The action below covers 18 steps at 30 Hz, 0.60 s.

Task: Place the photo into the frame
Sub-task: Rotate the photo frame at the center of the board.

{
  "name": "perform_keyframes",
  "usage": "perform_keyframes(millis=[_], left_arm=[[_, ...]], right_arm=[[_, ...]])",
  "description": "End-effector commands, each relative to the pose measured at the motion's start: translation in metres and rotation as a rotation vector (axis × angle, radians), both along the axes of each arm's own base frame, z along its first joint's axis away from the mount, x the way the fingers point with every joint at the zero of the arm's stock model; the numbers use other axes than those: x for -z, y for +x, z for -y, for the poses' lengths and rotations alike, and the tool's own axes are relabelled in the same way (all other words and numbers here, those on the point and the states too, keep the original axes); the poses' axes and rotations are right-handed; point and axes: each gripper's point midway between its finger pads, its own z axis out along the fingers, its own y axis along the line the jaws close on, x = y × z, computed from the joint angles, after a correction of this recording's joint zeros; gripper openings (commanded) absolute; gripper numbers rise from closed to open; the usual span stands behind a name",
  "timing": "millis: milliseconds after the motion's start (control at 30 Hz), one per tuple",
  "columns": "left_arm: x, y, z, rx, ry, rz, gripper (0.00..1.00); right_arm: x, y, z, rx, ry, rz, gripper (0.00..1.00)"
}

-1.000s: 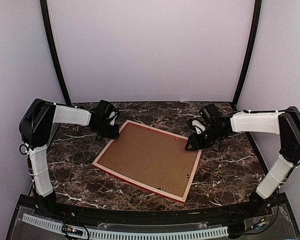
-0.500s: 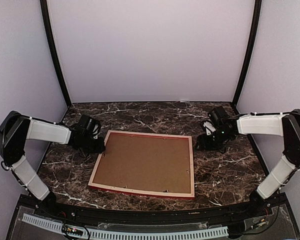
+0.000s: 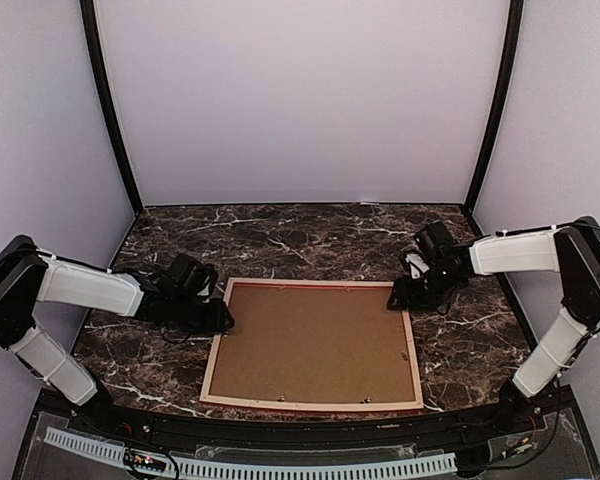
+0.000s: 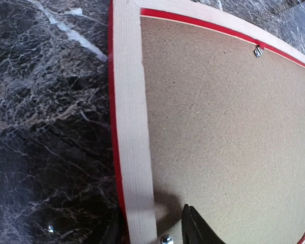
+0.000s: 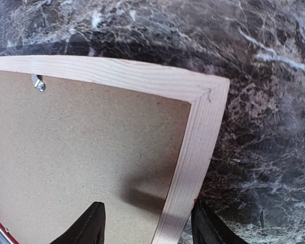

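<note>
The left arm lies low and stretched out from the left side, its white forearm nearly level with the dark marble tabletop (image 3: pixel 280 235), and the left pincer (image 3: pixel 220 318) sits at the left rail of the thin rectangular wooden picture frame (image 3: pixel 310 404). Its fingers (image 4: pixel 195 229) are parted and straddle that rail, one outside and one over the board, without clamping it. The right arm reaches in from the right with the elbow high; the right pincer (image 3: pixel 396 297) is spread wide over the far right corner of the frame, one finger (image 5: pixel 94 223) above the board, the other at the outer edge.

The frame lies face-down near the middle of the tabletop, pale unpainted wood upward, a thin bright red line along its rim. A plain brown backing board (image 3: pixel 315 345) fills it, held by small metal clips (image 4: pixel 257 50).

Half a second ago the frame sat further left and slightly skewed; it is now squarer to the near edge, and the left arm has swung nearer
</note>
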Motion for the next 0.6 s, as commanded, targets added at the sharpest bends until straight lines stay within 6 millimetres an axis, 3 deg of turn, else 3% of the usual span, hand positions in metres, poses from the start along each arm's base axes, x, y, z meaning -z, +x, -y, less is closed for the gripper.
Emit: perform_keyframes(millis=[0,167,567], left_arm=[[0.011,-0.027,0.0,-0.008,-0.004,-0.092,0.45],[0.007,-0.026,-0.001,-0.015,0.009,-0.077,0.49],[-0.012,-0.011,-0.014,-0.025,0.104,0.004,0.63]], right_arm=[[0.01,-0.01,0.013,0.03,-0.047,-0.01,0.58],[0.016,-0.021,0.025,0.05,-0.086,-0.016,0.56],[0.015,-0.041,0.028,0.074,-0.039,-0.022,0.32]])
